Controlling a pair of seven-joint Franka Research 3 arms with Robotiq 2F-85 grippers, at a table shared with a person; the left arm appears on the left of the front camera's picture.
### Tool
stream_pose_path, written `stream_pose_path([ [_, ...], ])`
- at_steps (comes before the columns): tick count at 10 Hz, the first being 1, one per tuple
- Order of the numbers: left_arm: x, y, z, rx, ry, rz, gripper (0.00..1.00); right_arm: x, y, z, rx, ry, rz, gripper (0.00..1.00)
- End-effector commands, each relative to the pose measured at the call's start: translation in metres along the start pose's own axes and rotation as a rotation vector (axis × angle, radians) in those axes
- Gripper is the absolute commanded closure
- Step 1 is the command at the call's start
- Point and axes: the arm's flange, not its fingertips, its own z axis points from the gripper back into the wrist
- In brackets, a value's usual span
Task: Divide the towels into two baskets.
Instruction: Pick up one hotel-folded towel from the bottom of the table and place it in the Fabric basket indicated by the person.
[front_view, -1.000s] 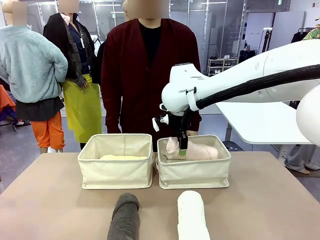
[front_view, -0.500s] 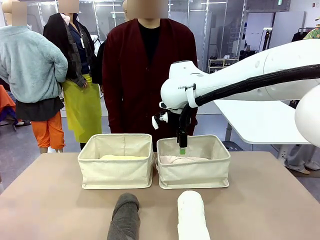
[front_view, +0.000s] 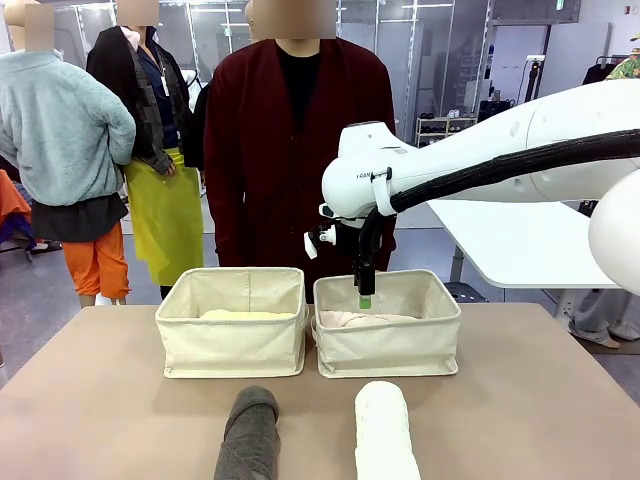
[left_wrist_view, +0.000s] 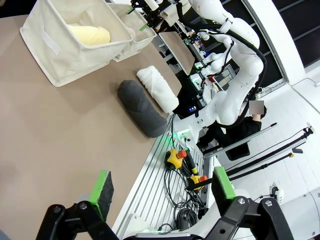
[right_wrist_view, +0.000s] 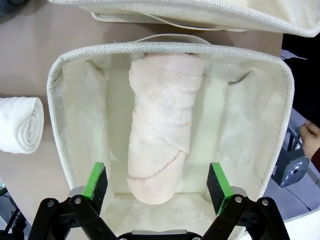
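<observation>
- The right hand hung over the right basket, fingers spread wide and empty. The pink towel lay lengthwise on that basket's floor, below the hand and apart from it.
- The yellow towel lay in the left basket, so each basket held one roll. The task looked about half done, between a placing and the next pick.
- The grey towel and the white towel lay side by side on the bench, in front of the baskets and not touching.
- The left hand hung high over the bench, well apart from both rolls, fingers apart and empty.
- The next move likely called for an open hand to come down across one roll's girth and grip firmly enough that the soft terry would not sag or unwind.
- In the front view the bottom edge cut off both bench rolls, and the basket walls hid most of the pink and yellow towels. Where the rolls' loose ends lay could not be told.
</observation>
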Motion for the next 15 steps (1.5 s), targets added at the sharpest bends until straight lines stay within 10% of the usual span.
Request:
stream_pose_path([
  [1, -0.005, -0.007, -0.001, -0.004, 0.003, -0.007, 0.0, 0.001, 0.001, 0.0, -0.002, 0.003, 0.002, 0.0],
  [8, -0.005, -0.007, -0.001, -0.004, 0.003, -0.007, 0.0, -0.006, 0.016, 0.019, 0.015, -0.031, -0.015, 0.0],
  [15, -0.005, -0.007, -0.001, -0.004, 0.003, -0.007, 0.0, -0.161, 0.153, 0.099, 0.076, -0.39, -0.365, 0.0],
])
